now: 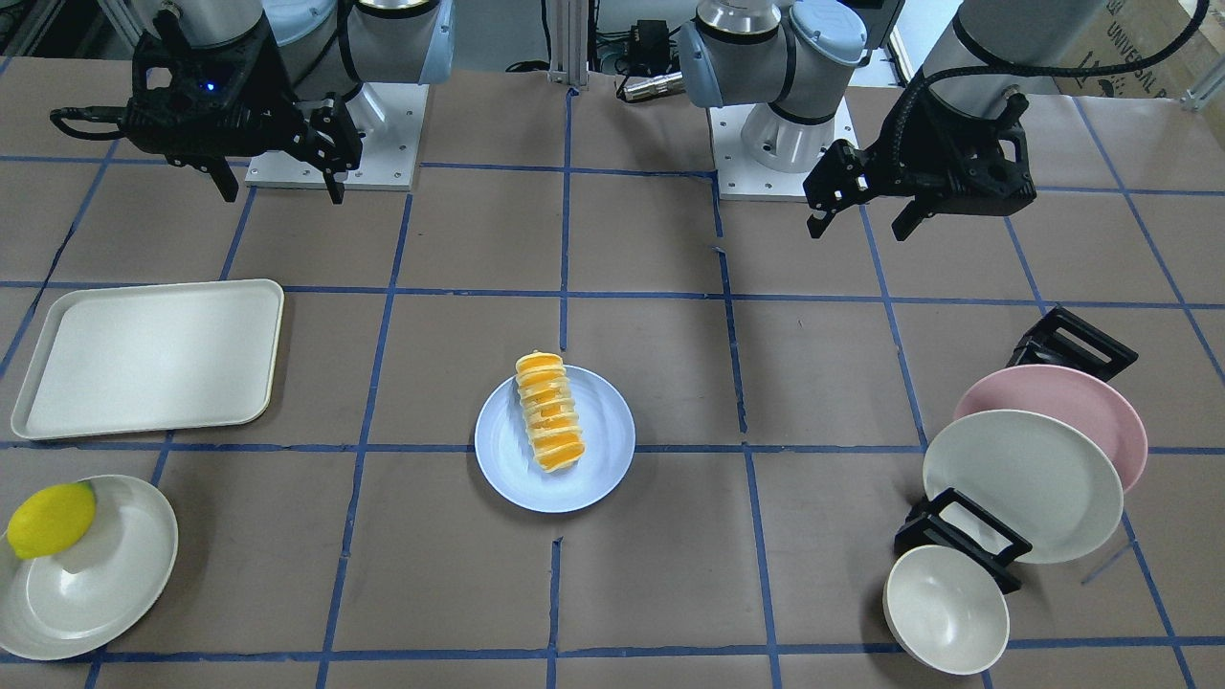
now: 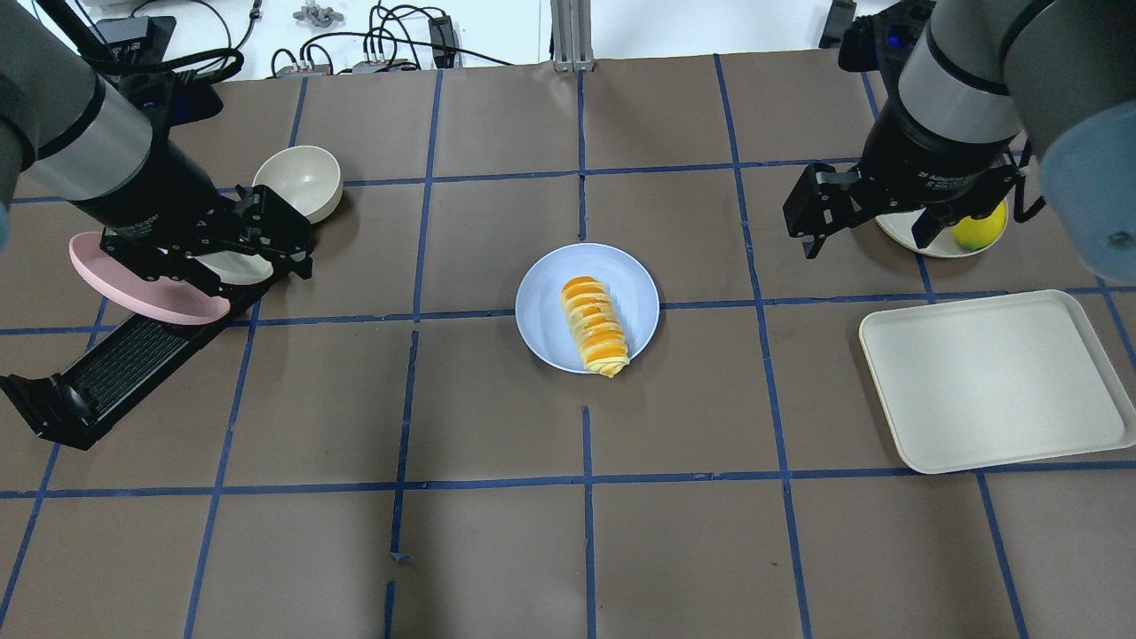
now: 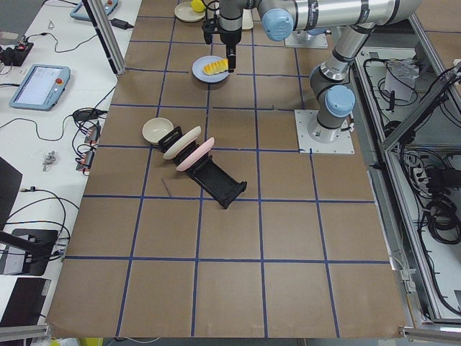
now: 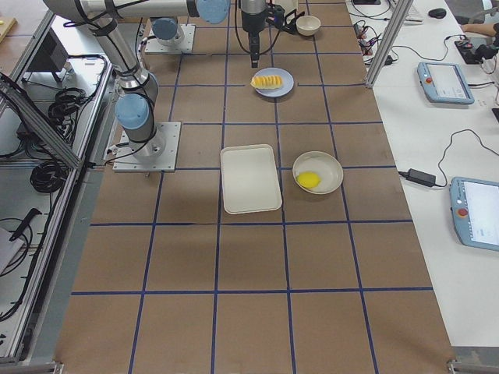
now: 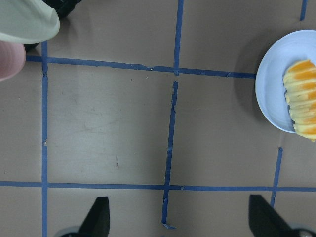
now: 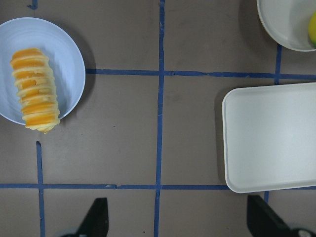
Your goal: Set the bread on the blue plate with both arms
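both left fingers (image 5: 97, 219), right fingers (image 6: 97, 219) spread, empty; bread (image 1: 549, 412) on blue plate (image 1: 603, 433) between, well apart.

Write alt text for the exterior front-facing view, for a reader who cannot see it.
The bread lies on the blue plate at the centre of the table, touched by neither arm. The left gripper and right gripper hang open and empty near the robot's bases. A cream tray, a lemon on a white plate, and racked plates sit at the sides.

Only "UNIVERSAL" is legible, printed on the cardboard box (image 1: 1139, 24).
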{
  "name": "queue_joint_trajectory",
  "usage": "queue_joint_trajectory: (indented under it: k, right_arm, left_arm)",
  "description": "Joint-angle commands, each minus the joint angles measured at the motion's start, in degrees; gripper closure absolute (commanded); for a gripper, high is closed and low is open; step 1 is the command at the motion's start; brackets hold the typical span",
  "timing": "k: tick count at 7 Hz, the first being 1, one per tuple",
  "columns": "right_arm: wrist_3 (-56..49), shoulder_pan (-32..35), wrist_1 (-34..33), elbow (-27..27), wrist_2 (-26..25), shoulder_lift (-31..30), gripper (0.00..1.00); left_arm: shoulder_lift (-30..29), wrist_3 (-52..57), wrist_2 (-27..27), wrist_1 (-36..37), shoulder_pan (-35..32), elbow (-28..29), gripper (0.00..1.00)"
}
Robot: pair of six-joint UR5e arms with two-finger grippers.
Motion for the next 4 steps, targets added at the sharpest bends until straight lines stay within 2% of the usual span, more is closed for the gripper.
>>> queue_joint_trajectory:
  k: [1, 4]
  right_arm:
    - [0.24, 0.11, -0.67, -0.39, 2.25, 0.09, 0.01]
    - [0.24, 0.11, -0.67, -0.48, 1.83, 0.18, 0.00]
  left_arm:
    - [-0.18, 0.17, -0.05, 0.13, 0.07, -0.10, 0.00]
    - [-0.18, 0.17, -0.05, 0.13, 0.07, -0.10, 0.00]
